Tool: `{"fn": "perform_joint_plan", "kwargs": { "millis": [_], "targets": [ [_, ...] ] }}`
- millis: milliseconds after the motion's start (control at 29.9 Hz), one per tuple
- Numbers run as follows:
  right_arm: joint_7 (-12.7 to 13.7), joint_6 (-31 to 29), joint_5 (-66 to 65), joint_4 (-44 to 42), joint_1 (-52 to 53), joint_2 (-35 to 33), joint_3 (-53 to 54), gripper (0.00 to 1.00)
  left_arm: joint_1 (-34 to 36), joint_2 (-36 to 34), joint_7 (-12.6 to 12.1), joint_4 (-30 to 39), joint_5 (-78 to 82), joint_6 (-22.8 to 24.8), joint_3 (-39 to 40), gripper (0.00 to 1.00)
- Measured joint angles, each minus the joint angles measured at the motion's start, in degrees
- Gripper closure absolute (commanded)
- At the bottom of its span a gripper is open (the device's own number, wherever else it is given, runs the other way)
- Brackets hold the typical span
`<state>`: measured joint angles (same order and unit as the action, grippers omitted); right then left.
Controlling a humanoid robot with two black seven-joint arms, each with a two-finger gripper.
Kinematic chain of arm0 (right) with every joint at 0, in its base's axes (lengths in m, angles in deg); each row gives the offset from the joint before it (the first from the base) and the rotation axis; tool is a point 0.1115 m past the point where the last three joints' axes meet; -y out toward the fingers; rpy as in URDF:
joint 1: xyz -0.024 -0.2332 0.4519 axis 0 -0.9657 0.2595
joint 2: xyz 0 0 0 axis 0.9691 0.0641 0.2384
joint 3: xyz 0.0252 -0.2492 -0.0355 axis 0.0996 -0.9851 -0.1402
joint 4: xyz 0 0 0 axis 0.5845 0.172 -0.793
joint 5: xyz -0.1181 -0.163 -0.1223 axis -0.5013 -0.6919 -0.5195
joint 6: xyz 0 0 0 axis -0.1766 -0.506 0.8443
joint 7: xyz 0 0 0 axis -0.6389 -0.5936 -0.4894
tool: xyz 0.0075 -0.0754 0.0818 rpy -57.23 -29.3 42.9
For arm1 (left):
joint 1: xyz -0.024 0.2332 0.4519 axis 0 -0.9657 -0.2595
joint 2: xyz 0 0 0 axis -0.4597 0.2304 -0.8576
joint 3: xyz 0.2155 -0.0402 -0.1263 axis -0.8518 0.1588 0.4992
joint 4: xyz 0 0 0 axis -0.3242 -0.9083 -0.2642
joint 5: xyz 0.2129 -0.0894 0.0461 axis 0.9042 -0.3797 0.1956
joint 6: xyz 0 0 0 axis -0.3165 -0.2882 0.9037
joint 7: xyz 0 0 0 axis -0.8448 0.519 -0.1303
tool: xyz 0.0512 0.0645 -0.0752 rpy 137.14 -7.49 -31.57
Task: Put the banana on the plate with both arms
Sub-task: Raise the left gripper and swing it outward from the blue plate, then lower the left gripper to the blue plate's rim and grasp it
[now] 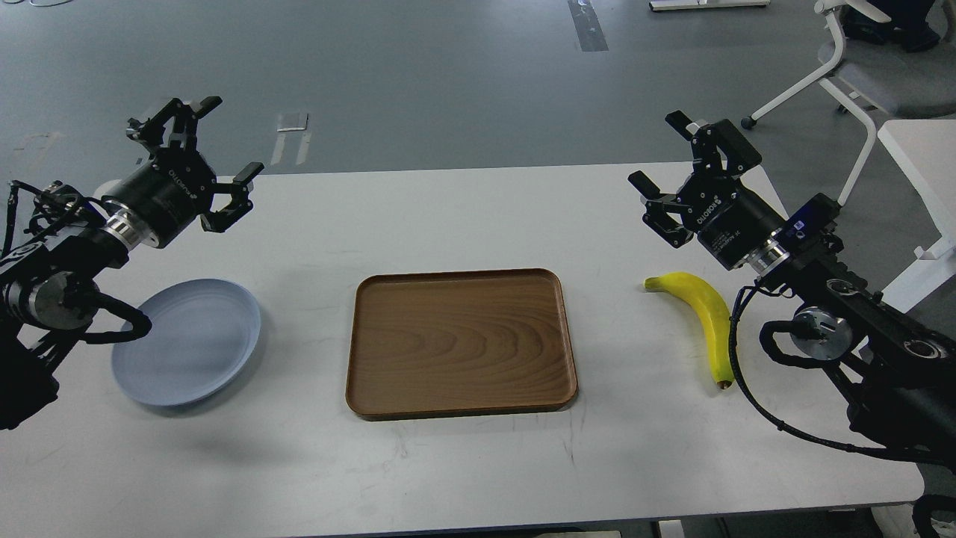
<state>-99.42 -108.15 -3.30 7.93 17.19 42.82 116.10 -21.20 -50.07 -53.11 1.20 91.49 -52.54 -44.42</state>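
We find nothing grasped yet. Our left gripper (216, 146) and right gripper (661, 153) hang with jaws released. The banana (702, 314) lies right of frame, the plate (190, 344) lower left. Next, we judge, the right arm descends on the banana.

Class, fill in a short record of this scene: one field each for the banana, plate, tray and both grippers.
banana: lying on the table, right of the tray, near the right arm
plate: on the table at the left, nothing on it
tray: brown wood, centre, nothing on it
left gripper: open, raised above the table, holding nothing
right gripper: open, raised behind the banana, holding nothing
task stage: banana not yet picked up
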Motion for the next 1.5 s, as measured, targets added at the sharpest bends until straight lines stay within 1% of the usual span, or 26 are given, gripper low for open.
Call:
{"fn": "perform_joint_plan", "kwargs": {
  "millis": [67, 134, 234, 334, 368, 401, 535, 635, 702, 769, 835, 969, 1103, 1203, 1370, 1504],
  "targets": [
    [0.00, 0.00, 0.00, 0.00, -0.01, 0.00, 0.00, 0.00, 0.59, 0.20, 0.25, -0.21, 0.96, 0.00, -0.01, 0.02],
    [0.00, 0.00, 0.00, -0.01, -0.02, -0.11, 0.00, 0.00, 1.06, 1.02, 2.12, 0.05, 1.97, 0.00, 0.00, 0.02],
    [0.00, 0.00, 0.00, -0.05, -0.02, -0.28, 0.00, 0.00, 1.52, 1.56, 6.71, 0.87, 6.21, 0.00, 0.01, 0.02],
    [0.00, 0.00, 0.00, -0.05, -0.01, -0.31, 0.01, 0.00, 3.29, -0.62, 11.49, 3.64, 18.20, 0.01, 0.32, 0.02],
    [0.00, 0.00, 0.00, -0.05, -0.01, -0.32, 0.01, 0.00, 4.10, -2.16, 12.65, 5.64, 23.27, 0.01, 0.46, 0.02],
    [0.00, 0.00, 0.00, -0.05, 0.01, -0.32, 0.02, 0.00, 4.79, -3.75, 13.29, 8.01, 27.75, 0.03, 0.53, 0.02],
    [0.00, 0.00, 0.00, -0.05, 0.06, -0.41, 0.07, 0.00, 6.21, -10.55, 13.91, 18.26, 39.56, 0.02, 0.42, 0.02],
    [0.00, 0.00, 0.00, -0.06, 0.07, -0.66, 0.07, 0.00, 6.10, -17.66, 13.98, 29.23, 51.74, 0.02, 0.09, 0.02],
    [0.00, 0.00, 0.00, -0.06, 0.07, -0.74, 0.08, 0.00, 5.65, -21.00, 13.99, 34.24, 59.63, 0.02, -0.22, 0.02],
    [0.00, 0.00, 0.00, -0.04, 0.07, -0.81, 0.08, 0.00, 5.04, -23.60, 13.99, 37.52, 67.30, 0.01, -1.45, 0.02],
    [0.00, 0.00, 0.00, -0.01, 0.08, -0.87, 0.08, 0.00, 4.61, -25.28, 13.99, 38.78, 74.29, -0.08, -3.71, 0.02],
    [0.00, 0.00, 0.00, 0.18, 0.07, -0.88, 0.09, 0.00, 4.44, -27.00, 14.00, 37.36, 84.88, -1.53, -7.86, 0.02],
    [0.00, 0.00, 0.00, 0.22, 0.05, -0.94, 0.16, 0.00, 4.40, -27.50, 13.97, 30.52, 93.03, -2.09, -13.03, 0.02],
    [0.00, 0.00, 0.00, 0.21, -0.01, -1.18, 0.20, 0.00, 4.41, -27.70, 13.96, 25.70, 94.20, -2.15, -15.36, 0.02],
    [0.00, 0.00, 0.00, 0.15, -0.12, -1.89, 0.27, 0.00, 4.44, -27.18, 13.96, 17.57, 93.98, -2.24, -16.80, 0.02],
    [-0.06, 0.00, 0.00, 0.16, -0.20, -1.93, 0.27, 0.00, 4.35, -26.83, 13.95, 13.96, 91.45, -2.75, -20.24, 0.02]
  ]
}}
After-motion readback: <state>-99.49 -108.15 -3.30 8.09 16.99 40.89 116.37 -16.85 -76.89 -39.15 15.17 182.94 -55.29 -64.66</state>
